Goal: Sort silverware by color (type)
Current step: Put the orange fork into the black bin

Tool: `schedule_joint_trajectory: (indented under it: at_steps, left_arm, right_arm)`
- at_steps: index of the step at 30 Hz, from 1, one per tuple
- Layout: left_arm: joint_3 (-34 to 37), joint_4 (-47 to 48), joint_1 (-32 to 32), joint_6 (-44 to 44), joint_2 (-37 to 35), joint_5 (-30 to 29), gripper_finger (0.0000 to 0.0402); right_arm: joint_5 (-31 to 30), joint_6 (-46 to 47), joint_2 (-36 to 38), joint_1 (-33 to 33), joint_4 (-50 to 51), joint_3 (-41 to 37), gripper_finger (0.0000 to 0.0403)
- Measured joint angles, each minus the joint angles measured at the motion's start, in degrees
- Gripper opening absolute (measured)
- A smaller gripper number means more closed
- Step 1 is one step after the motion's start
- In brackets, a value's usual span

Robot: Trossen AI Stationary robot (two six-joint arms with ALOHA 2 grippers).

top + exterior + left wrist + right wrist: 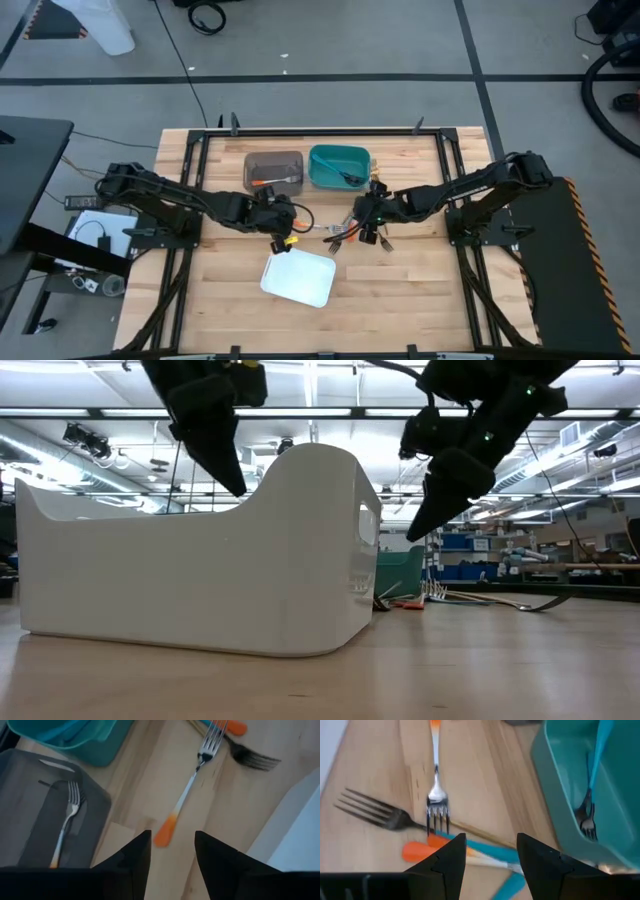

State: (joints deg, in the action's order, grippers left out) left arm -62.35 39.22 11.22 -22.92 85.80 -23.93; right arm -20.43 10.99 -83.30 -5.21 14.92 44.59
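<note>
Both grippers hover open above the table's middle and touch nothing. My left gripper (172, 855) (279, 233) is over the orange handle end of a silver fork (187, 795) lying flat on the wood. My right gripper (490, 855) (368, 232) is above the silverware pile (340, 236). In that pile lie the same fork's tines (436, 805), a dark fork (375, 810), an orange handle (420, 852) and teal-blue handles (495, 854), crossing one another. An orange-handled fork (65, 825) lies in the grey bin (274, 170). A teal-handled fork (592, 795) lies in the teal bin (338, 167).
The white square tray (298, 277) sits near the table's front edge, just nearer than both grippers, and fills the low view's left side (200, 560). The two bins stand side by side beyond the grippers. Bare wood lies to the left and right of the tray.
</note>
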Motion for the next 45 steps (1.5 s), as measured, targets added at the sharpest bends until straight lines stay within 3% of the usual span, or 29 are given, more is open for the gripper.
schedule_joint_trajectory:
  at_steps: [12, 24, 29, 35, 45]
  left_arm:
    - [-2.7, -0.9, -0.3, 6.6, 2.7, -1.0, 0.016]
    - [-1.7, -14.1, -0.6, 18.1, 6.6, -1.4, 0.016]
    - [-1.8, -17.1, -2.6, 19.1, 8.8, 4.2, 0.016]
    - [-1.7, -18.4, -6.5, 19.3, 11.7, 11.7, 0.016]
    - [-1.9, -23.8, -8.6, 22.1, 15.7, 16.8, 0.016]
  right_arm:
    - [-0.3, 4.2, 0.1, -0.2, 5.1, -0.4, 0.0187]
    - [1.2, 4.3, 0.0, -2.3, 0.3, -0.3, 0.0187]
    - [3.2, 5.9, 0.1, -3.4, 0.2, -0.8, 0.0187]
    - [1.0, 9.0, -0.8, -5.0, -3.0, -0.9, 0.0187]
    - [-1.2, 12.4, -4.5, -6.0, -10.4, -1.2, 0.0187]
